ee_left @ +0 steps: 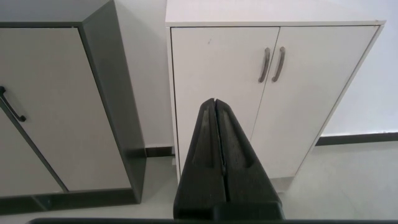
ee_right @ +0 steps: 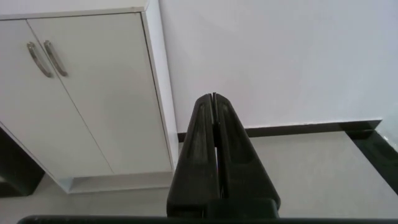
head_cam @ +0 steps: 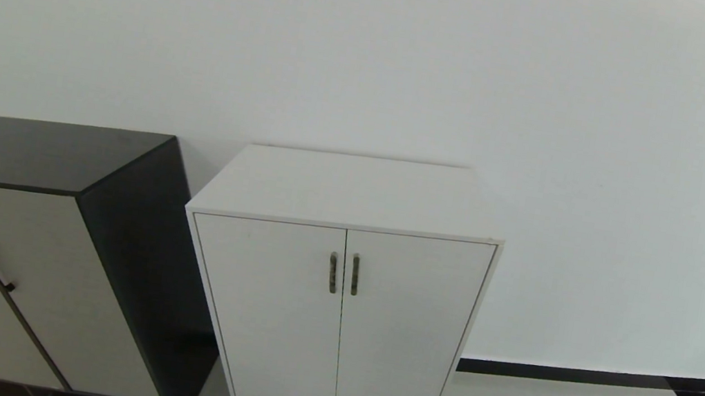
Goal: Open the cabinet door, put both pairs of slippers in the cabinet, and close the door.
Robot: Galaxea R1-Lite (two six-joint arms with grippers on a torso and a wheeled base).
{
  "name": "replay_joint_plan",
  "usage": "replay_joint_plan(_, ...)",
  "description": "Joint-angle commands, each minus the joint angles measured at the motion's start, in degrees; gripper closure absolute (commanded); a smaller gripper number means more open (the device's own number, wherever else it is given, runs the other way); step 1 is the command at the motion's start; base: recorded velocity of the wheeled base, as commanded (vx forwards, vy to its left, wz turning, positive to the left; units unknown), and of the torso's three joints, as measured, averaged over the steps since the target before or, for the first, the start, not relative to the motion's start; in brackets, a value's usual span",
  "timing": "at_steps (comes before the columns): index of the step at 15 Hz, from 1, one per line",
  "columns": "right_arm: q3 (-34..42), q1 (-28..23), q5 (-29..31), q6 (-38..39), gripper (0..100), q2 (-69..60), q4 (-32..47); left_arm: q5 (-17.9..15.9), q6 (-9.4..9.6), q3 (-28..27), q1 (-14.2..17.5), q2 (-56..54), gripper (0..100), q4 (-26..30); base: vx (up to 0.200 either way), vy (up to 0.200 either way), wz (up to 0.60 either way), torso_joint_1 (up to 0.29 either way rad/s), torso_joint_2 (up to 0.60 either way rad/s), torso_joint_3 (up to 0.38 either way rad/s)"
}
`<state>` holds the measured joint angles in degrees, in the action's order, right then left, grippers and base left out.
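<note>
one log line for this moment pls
stage: door closed again | white cabinet: both doors shut | left gripper: shut, empty | right gripper: shut, empty

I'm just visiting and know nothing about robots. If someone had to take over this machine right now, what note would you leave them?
Left gripper: fingers shut, empty, facing the white cabinet, apart from it.
Right gripper: fingers shut, empty, pointing past the cabinet's right side.
White cabinet: both doors closed, handles side by side at the middle seam. A dark cabinet stands to its left.
Done: nothing yet.
Left: open a door, put both pairs of slippers inside, close the door.
</note>
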<state>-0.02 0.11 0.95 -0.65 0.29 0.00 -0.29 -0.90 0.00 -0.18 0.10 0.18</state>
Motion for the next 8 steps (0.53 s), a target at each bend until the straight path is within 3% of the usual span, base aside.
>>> replay_joint_plan(1,0.0,0.0,-0.1,0.0,100,-0.3,0.1,0.0,0.02,0.0,0.0,0.0,100,0.0,0.0,0.0,0.0,0.0,0.0,0.0)
replay_joint_plan(8,0.0,0.0,-0.2,1.1,100,-0.3,0.0,0.0,0.02,0.0,0.0,0.0,100,0.0,0.0,0.0,0.0,0.0,0.0,0.0)
